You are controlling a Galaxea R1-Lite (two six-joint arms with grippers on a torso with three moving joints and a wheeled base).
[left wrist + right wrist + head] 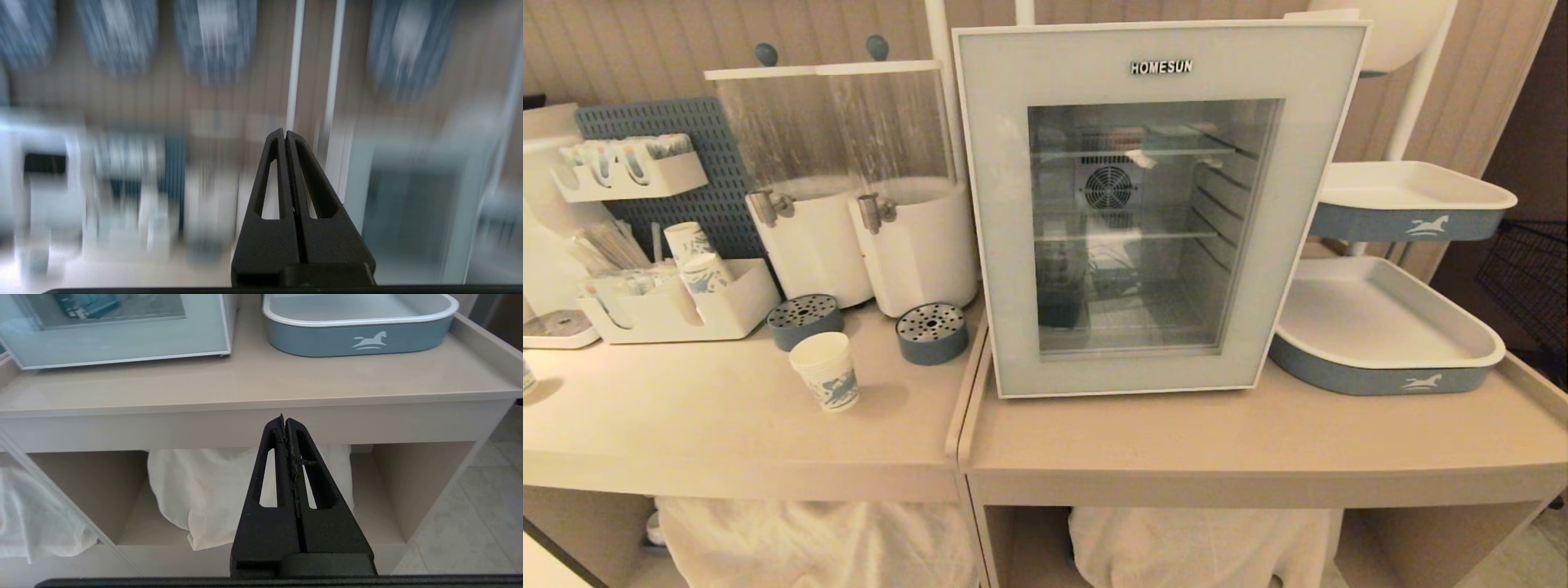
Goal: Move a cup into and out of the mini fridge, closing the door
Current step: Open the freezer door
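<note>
Mini fridge (1152, 204) square on the right-hand counter (1258, 441), big and rigid, likely heavy enough to stay put under a tug. Door (1005, 245) shut flush, glass window showing wire shelves; no handle visible, so probably best caught at one side edge of the pale frame, though hinge side unclear. Over on the left-hand counter, the cup (826, 369) upright and alone, just in front of the two drink dispensers (866, 212). Thin paper, surely light and easily crushed; best pinched gently across the wall below the rolled rim. Left gripper (284, 132) tips pressed together, nothing held, facing the fridge and dispensers. Right gripper (284, 418) likewise closed and empty, low before the counter's front edge.
</note>
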